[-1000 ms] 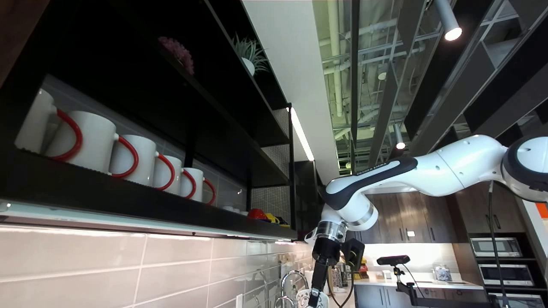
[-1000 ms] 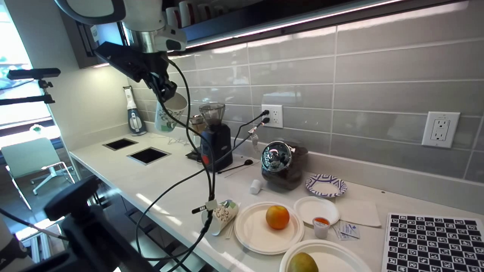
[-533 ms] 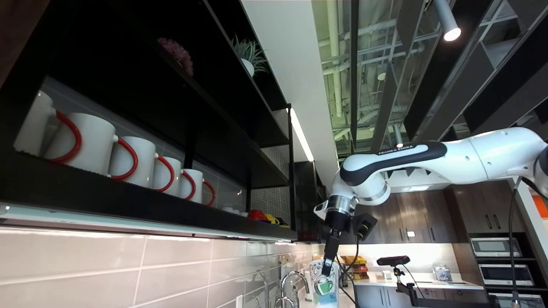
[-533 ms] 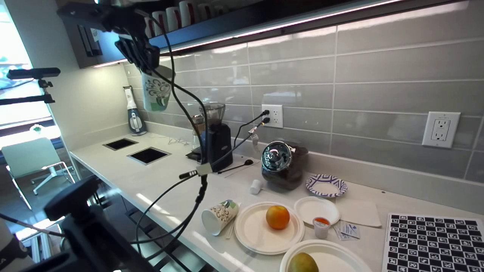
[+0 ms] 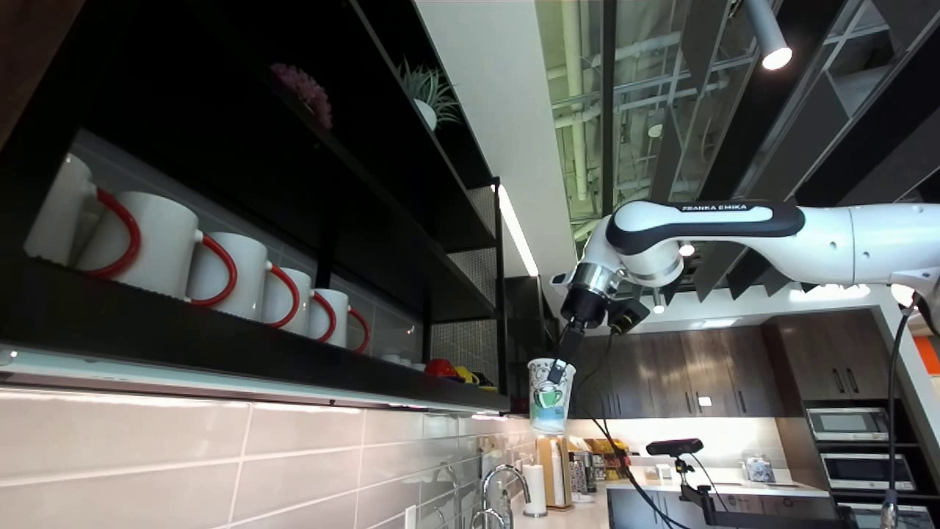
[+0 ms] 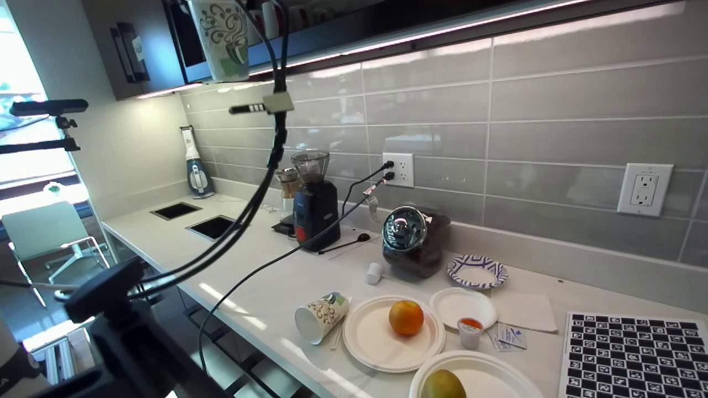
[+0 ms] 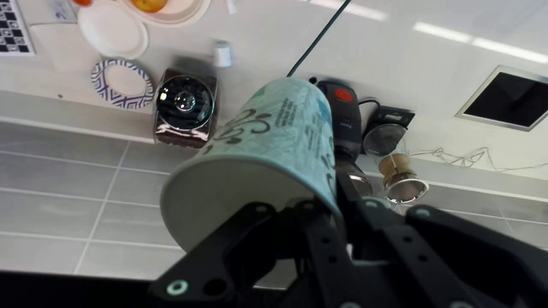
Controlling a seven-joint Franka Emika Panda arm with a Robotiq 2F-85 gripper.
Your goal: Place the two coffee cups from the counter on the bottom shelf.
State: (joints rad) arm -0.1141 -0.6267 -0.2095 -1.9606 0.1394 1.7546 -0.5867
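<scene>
In an exterior view, left to right: bottom shelf (image 5: pixel 220 338), red-handled mugs (image 5: pixel 251 275) standing along it. Just right of its far end, the held cup (image 5: pixel 549 400), near upright, mouth up. Pincer (image 5: pixel 560 369) at the cup's 1 o'clock, pinched on the rim; wrist view gives one finger inside the mouth, one outside.

Key relation: shelf at the cup's 9 to 10 o'clock, cup base lower in frame than the board's end. Judgement: more lift first, then a swing toward 10.

Second cup (image 6: pixel 323 318): on its side on the table (image 6: pixel 293 282), mouth toward 8 o'clock, unplaced. Here the held cup's rim is cut off, pincer out of frame, cables (image 6: pixel 281 132) crossing the cup's edge. Depth gap, cup to shelf: cannot tell.
</scene>
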